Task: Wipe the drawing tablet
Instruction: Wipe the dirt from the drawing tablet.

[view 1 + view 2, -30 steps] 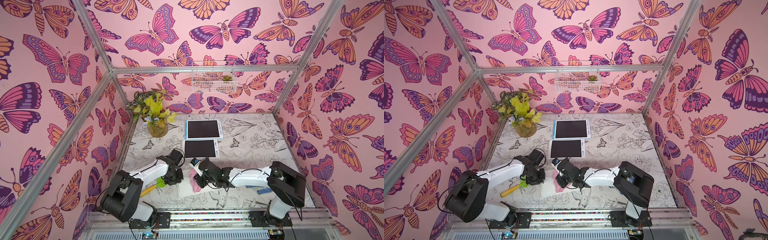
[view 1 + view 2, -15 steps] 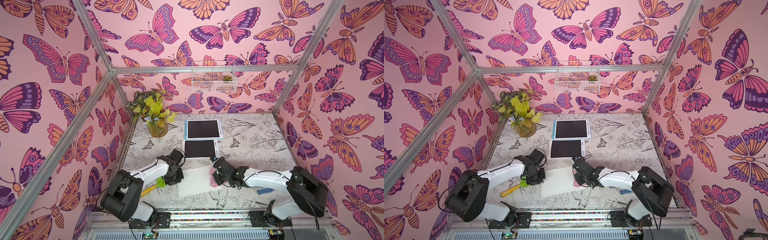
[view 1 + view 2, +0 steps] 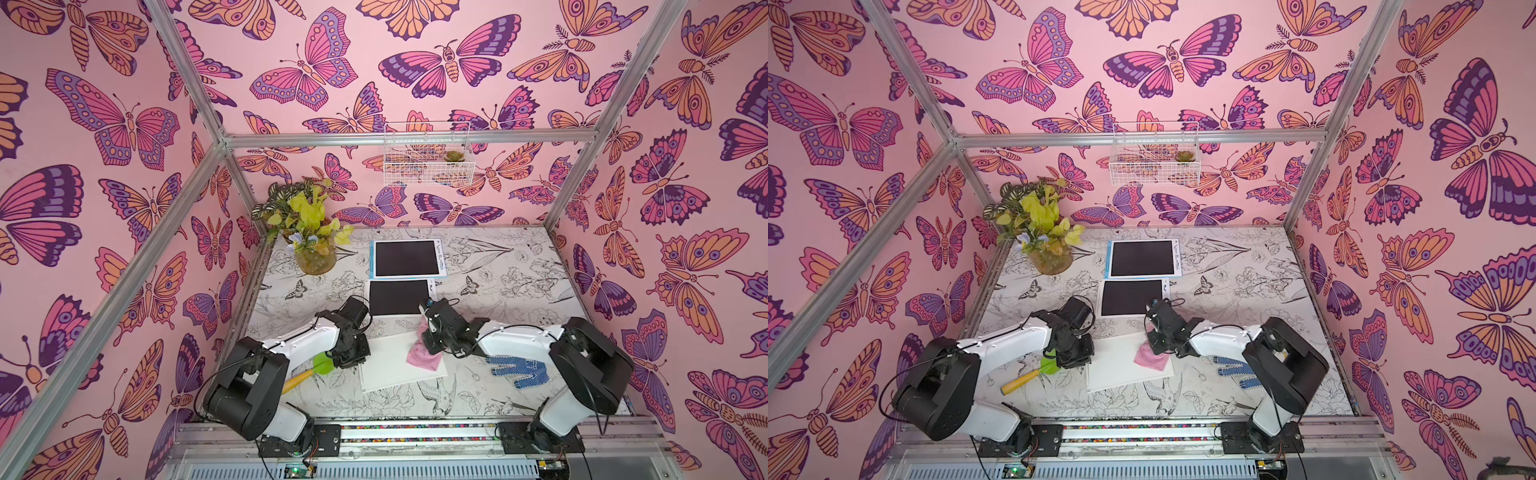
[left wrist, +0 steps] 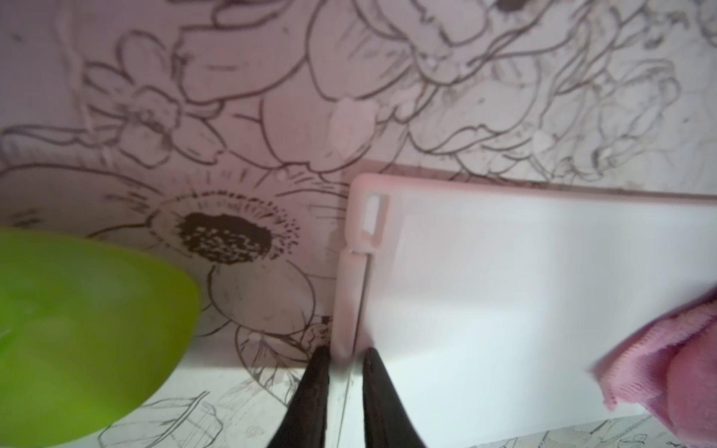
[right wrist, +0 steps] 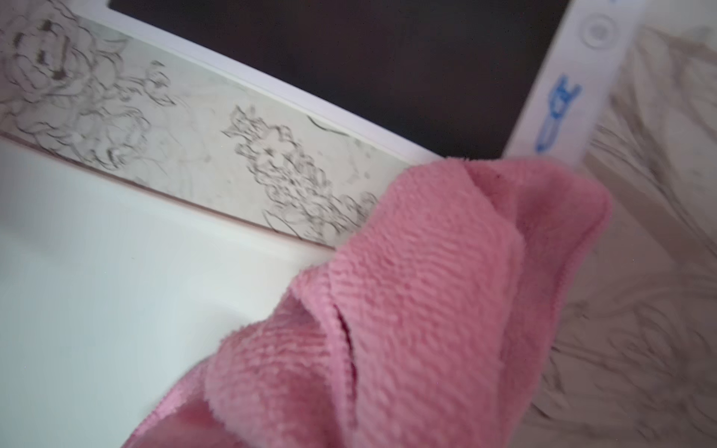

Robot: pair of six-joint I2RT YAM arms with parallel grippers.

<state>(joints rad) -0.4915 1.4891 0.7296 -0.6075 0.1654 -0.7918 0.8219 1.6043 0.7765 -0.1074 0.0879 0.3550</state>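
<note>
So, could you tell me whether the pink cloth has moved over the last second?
Yes: the pink cloth slid across the white tablet toward the blue glove.

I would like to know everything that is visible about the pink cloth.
The pink cloth is soft, fluffy fabric with a ribbed weave and a stitched hem. It is bunched into folds, not spread flat. Its top is gathered into the right gripper, whose fingers it hides; its lower part lies on the white tablet, at the side nearest the right arm.
</note>
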